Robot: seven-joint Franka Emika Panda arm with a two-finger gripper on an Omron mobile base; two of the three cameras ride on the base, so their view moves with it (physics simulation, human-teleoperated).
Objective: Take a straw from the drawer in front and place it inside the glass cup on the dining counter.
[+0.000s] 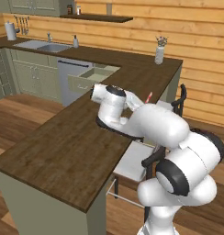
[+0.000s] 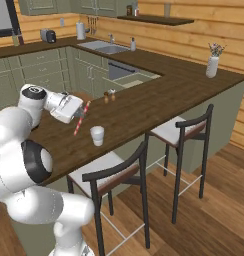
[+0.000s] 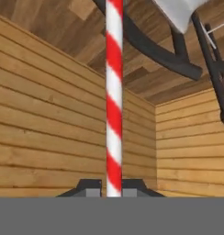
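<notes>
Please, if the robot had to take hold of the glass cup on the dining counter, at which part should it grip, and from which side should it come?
Probably around the side wall of the glass cup, coming down from above. It stands upright and open-topped on the dining counter, straight-sided, with bare wood all around it. The tool is shut on the straw now, so it would need freeing first.

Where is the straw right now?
The straw is pinched in the shut gripper above the dining counter, tilted, just left of the glass cup in the right base view, not yet inside it.
</notes>
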